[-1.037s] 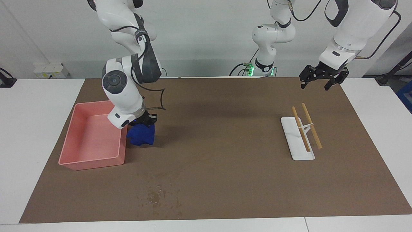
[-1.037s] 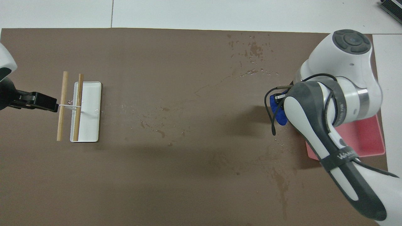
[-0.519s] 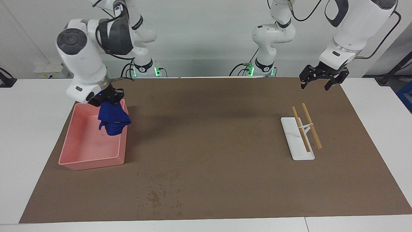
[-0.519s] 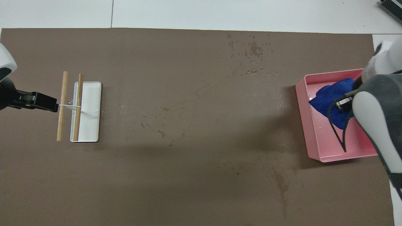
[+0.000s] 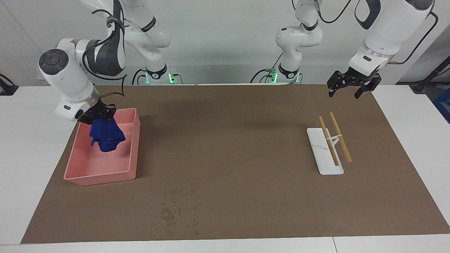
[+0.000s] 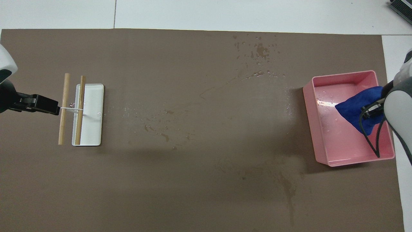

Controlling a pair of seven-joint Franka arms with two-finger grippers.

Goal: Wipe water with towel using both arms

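Observation:
The blue towel hangs bunched from my right gripper, which is shut on it over the pink tray. In the overhead view the towel hangs over the tray's inside, and the right gripper is partly hidden by its own arm. The water is a patch of dark droplets on the brown mat near the edge farthest from the robots; it also shows in the overhead view. My left gripper is open and empty in the air near the white rack.
The white rack with two wooden sticks stands toward the left arm's end. Faint wet streaks and smears mark the middle of the mat. Small droplets glisten inside the tray.
My right gripper lifted the towel from the mat beside the tray and carried it over the tray, toward the right arm's end. The left arm has not moved.

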